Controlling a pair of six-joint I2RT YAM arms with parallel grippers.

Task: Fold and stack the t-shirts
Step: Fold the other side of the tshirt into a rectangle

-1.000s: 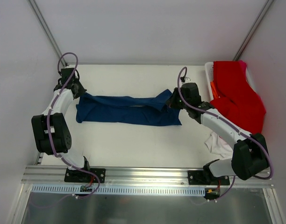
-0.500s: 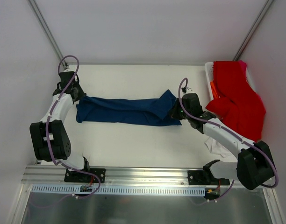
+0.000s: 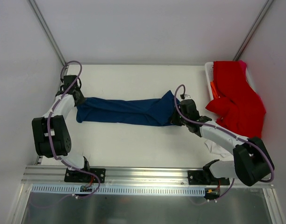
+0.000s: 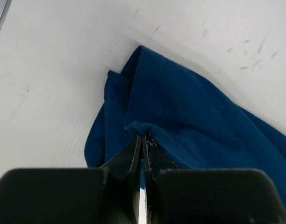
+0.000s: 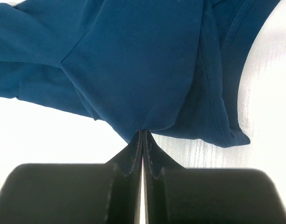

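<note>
A navy blue t-shirt (image 3: 124,111) lies stretched in a long band across the middle of the white table. My left gripper (image 3: 79,99) is shut on its left end; in the left wrist view the jaws pinch a fold of the navy cloth (image 4: 180,107) at the gripper tip (image 4: 142,136). My right gripper (image 3: 176,116) is shut on its right end; in the right wrist view the navy cloth (image 5: 133,60) hangs from the gripper tip (image 5: 142,132). The print is hidden. A red t-shirt (image 3: 236,95) drapes over the basket at the right. A white t-shirt (image 3: 218,145) lies under my right arm.
A white plastic basket (image 3: 209,74) stands at the far right, with a pink edge (image 3: 244,65) showing behind the red cloth. Walls close the table on the left, back and right. An aluminium rail (image 3: 147,173) runs along the near edge.
Both grippers have moved toward the near edge with the navy shirt still held. The shirt has drawn into a narrower, tauter band, and its right flap has come down.
</note>
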